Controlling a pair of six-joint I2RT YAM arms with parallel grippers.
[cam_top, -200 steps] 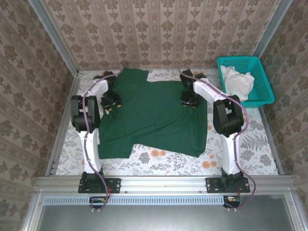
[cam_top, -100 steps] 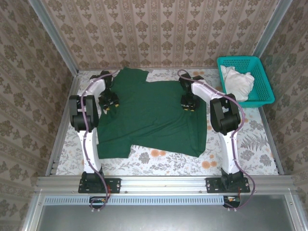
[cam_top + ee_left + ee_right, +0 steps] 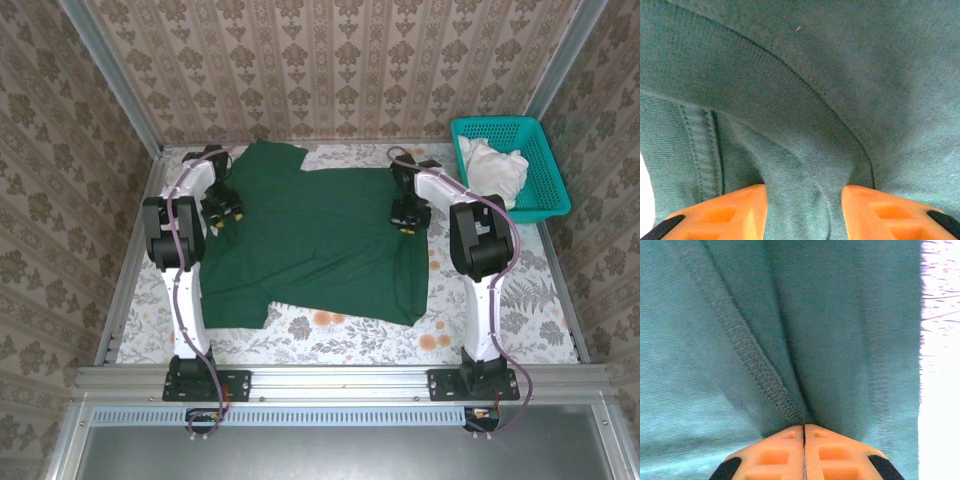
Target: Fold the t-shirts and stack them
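A dark green t-shirt (image 3: 320, 240) lies spread flat on the floral table, its collar end toward the left. My left gripper (image 3: 222, 212) is at the shirt's far left side. In the left wrist view a thick fold of the t-shirt (image 3: 840, 75) is bunched between the orange fingers (image 3: 725, 210), with the left gripper (image 3: 804, 192) part open. My right gripper (image 3: 408, 215) is at the shirt's far right edge. In the right wrist view the right gripper (image 3: 804, 427) is pressed shut, pinching the t-shirt (image 3: 830, 340) beside a stitched seam.
A teal mesh basket (image 3: 560, 200) holding a white cloth (image 3: 495, 170) stands at the far right corner. Patterned walls close in the table on three sides. Bare tablecloth (image 3: 350, 335) shows along the near side, in front of the shirt's side edge.
My right gripper has shifted right to the shirt's right edge and closed on the fabric. The left gripper has stayed part open and moved slightly left.
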